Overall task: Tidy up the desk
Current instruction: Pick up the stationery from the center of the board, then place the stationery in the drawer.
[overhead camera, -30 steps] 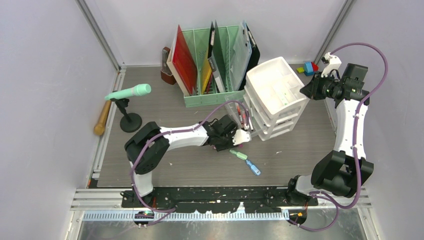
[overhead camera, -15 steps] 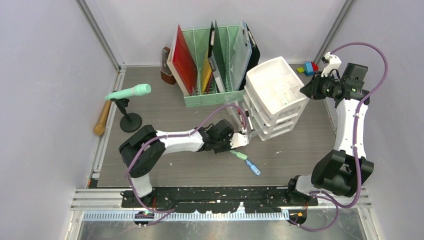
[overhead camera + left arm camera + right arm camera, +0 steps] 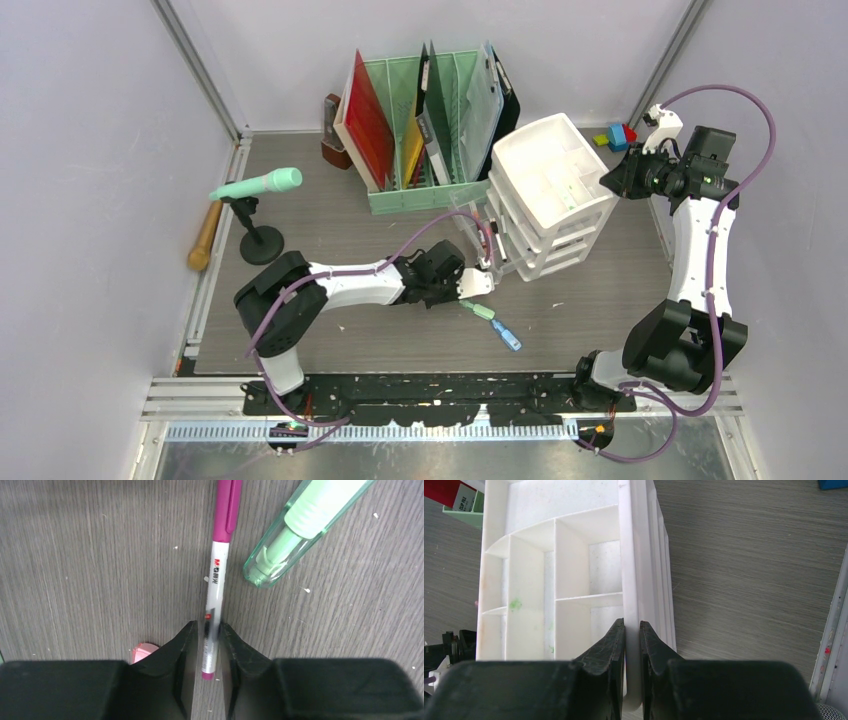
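Observation:
On the wood-grain desk (image 3: 380, 335) a magenta-capped pen (image 3: 219, 565) lies flat. My left gripper (image 3: 207, 630) is down at the desk with its fingers closing on the pen's white tail end; in the top view it (image 3: 478, 283) sits just in front of the white drawer unit (image 3: 550, 190). A pale green highlighter (image 3: 300, 525) lies right beside the pen, and it also shows in the top view (image 3: 478, 311). My right gripper (image 3: 632, 625) is shut on the rim of the drawer unit's top tray (image 3: 574, 555) and stands at its right side (image 3: 612, 180).
A blue marker (image 3: 507, 335) lies near the highlighter. A mint file rack (image 3: 425, 120) with folders stands at the back. A microphone on a stand (image 3: 258, 185) and a wooden handle (image 3: 206, 235) are at the left. Coloured blocks (image 3: 620, 135) lie at the back right. A small pink piece (image 3: 142, 652) lies beside my left finger.
My left arm has shifted its gripper slightly, staying down at the desk by the pen. The right arm has not moved.

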Tool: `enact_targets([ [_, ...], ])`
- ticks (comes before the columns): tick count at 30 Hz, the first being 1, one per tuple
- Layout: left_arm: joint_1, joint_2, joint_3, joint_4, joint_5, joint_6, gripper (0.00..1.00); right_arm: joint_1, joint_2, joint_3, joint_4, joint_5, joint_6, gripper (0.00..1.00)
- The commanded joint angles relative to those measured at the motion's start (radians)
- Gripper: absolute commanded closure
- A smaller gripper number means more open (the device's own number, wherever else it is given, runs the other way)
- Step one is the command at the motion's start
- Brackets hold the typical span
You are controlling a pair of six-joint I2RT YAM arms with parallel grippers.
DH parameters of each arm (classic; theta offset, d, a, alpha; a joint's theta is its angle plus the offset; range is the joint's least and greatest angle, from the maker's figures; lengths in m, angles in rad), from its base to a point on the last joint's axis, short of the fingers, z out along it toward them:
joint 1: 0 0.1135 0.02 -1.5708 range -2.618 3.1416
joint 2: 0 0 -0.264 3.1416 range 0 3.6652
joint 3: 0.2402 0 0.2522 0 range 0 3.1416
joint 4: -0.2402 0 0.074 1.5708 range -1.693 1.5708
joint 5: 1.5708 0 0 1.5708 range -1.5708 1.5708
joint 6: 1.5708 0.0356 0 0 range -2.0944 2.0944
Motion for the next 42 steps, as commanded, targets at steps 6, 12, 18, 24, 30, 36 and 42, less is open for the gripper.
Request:
enact_targets([
  [6, 0.008, -0.005, -0.021, -0.079, 0.022, -0.014, 0.92, 0.022, 0.115, -0.072, -0.123, 0.144, 0.021, 0.99],
  [12, 0.01, -0.057, -0.015, -0.096, 0.005, -0.012, 1.0, 0.021, 0.113, -0.072, -0.124, 0.144, 0.021, 0.99],
  [18, 0.012, -0.133, 0.031, -0.187, 0.035, 0.0, 1.0, 0.023, 0.118, -0.067, -0.126, 0.144, 0.023, 0.99],
  [24, 0.027, -0.225, 0.081, -0.344, 0.054, 0.038, 1.0, 0.026, 0.112, -0.065, -0.127, 0.145, 0.026, 0.99],
  [30, 0.112, -0.3, 0.184, -0.495, 0.16, -0.002, 1.0, 0.028, 0.108, -0.062, -0.128, 0.144, 0.03, 0.99],
  [36, 0.184, -0.32, 0.336, -0.543, 0.295, -0.115, 1.0, 0.032, 0.104, -0.058, -0.129, 0.142, 0.032, 0.99],
  [42, 0.188, -0.237, 0.491, -0.501, 0.394, -0.331, 1.0, 0.032, 0.093, -0.061, -0.129, 0.144, 0.03, 0.99],
])
